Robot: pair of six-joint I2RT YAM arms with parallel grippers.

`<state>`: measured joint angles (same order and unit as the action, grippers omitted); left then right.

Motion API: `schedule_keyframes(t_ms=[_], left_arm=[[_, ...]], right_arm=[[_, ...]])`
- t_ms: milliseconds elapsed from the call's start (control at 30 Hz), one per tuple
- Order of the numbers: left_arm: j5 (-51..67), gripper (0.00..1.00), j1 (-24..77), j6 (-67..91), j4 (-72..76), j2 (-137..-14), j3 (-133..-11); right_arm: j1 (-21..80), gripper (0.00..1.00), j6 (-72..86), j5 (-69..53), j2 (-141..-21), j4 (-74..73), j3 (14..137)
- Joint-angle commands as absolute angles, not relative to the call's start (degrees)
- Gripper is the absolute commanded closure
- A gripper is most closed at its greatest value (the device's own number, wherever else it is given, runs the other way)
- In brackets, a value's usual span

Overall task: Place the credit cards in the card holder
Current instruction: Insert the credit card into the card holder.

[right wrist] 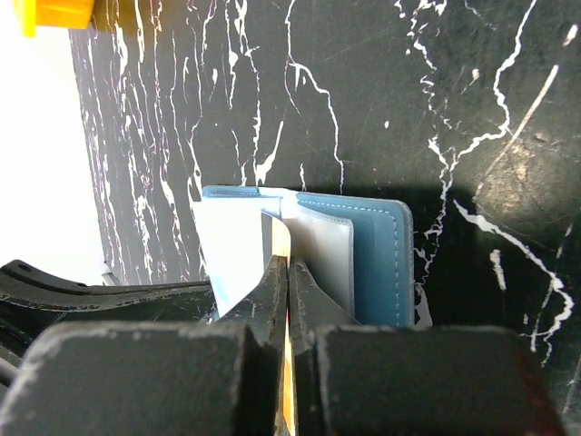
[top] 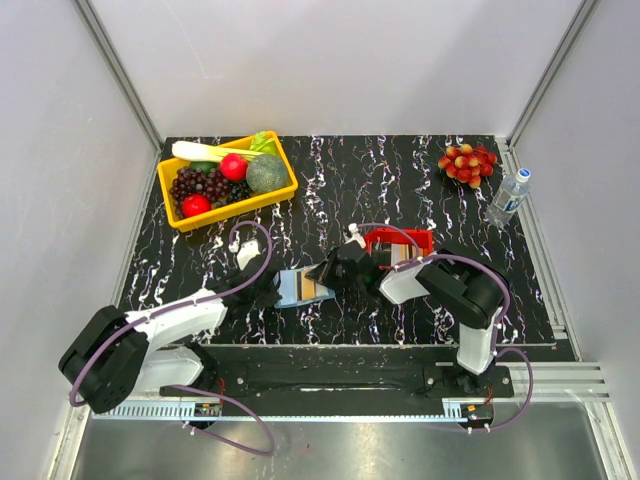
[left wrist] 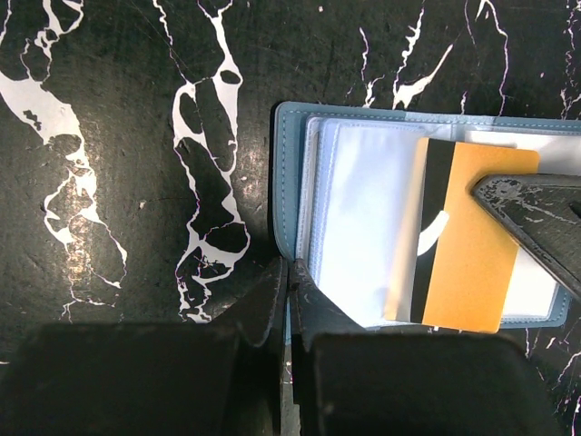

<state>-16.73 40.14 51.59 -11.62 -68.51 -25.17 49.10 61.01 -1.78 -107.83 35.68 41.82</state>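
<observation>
**Card going over the open holder, both claws clamped**

The card holder (top: 300, 288) is lying open on the black marble table (top: 400, 170), a bit toward 6 o'clock from the middle of the top view, clear pockets facing up. The left gripper (left wrist: 289, 277) is sitting at the holder's 9 o'clock edge with its fingers squeezed together, pinching the blue cover at its corner. The right gripper (right wrist: 288, 272) is coming in from the 3 o'clock side, jaws closed tight on an orange card (left wrist: 472, 245) with a dark stripe. That card is lying across the pockets, and I can't tell if any of it is tucked in. A red tray (top: 412, 238) is sitting at 2 o'clock from the holder, just behind the right gripper. A yellow basket (top: 288, 188) of produce is parked at 11 o'clock
</observation>
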Motion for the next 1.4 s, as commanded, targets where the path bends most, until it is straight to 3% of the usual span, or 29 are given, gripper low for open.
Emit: schedule_keyframes(t_ms=[0, 367, 500, 767, 1067, 1367], left_arm=[[-14.6, 1.0, 40.3, 52.4, -13.8, -72.0, -23.9], [-14.5, 1.0, 40.3, 51.4, -13.5, -72.5, -24.8], [-14.9, 1.0, 40.3, 51.5, -14.0, -72.2, -24.7], [-15.6, 1.0, 40.3, 52.0, -14.5, -72.2, -23.7], [-15.0, 1.0, 40.3, 52.1, -13.3, -69.9, -22.3], [-13.1, 1.0, 40.3, 53.6, -10.8, -66.5, -20.7]], right_arm=[[52.8, 1.0, 61.7, -2.5, -110.7, 30.2, 40.5], [52.6, 0.99, 57.0, -7.9, -114.0, 25.9, 46.8], [52.4, 0.8, 55.6, -8.9, -114.0, 20.4, 49.0], [49.4, 0.57, 55.3, -8.2, -106.8, 18.8, 44.7], [50.4, 0.58, 55.7, -12.8, -108.4, 17.8, 48.3], [53.8, 0.56, 55.7, -6.9, -111.2, 2.8, 59.3]])
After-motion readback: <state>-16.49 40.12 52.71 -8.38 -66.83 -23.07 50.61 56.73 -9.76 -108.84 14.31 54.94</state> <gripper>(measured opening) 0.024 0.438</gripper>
